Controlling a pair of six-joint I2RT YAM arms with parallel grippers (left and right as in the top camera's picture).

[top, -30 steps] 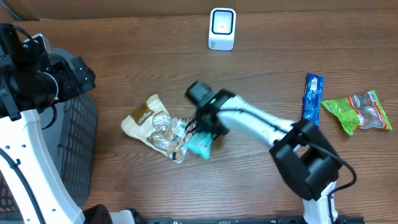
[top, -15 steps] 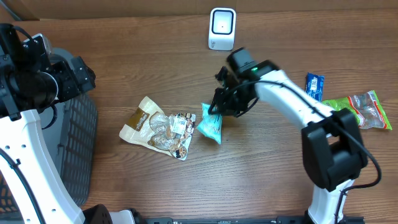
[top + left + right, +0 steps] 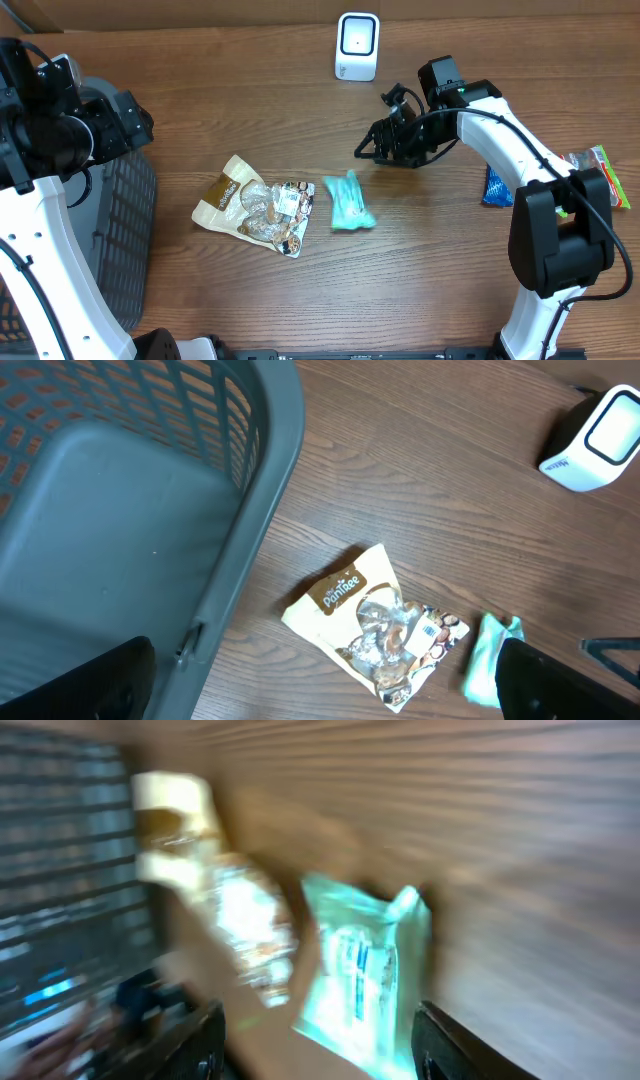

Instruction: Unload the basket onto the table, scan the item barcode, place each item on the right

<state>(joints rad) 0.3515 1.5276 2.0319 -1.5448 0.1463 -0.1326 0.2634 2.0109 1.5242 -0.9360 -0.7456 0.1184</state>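
With the teal packet (image 3: 348, 202) lying loose on the surface (image 3: 200, 120), apart from the right gripper (image 3: 372, 150), nothing's scanned yet. Its jaws are spread, holding nothing. Next call, I'd say: pick it up and show its barcode to the scanner (image 3: 357, 45). The left gripper (image 3: 135, 125) hangs by the basket (image 3: 130, 230), jaws wide, empty.

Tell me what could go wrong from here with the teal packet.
1. The teal packet lies on the table, apart from the open, empty right gripper and well short of the scanner. Nothing can scan until it is picked up.
2. It lies close beside the snack bag, so a grab could catch or shove that bag too.
3. The right wrist view is blurred, so aiming from it looks unreliable.
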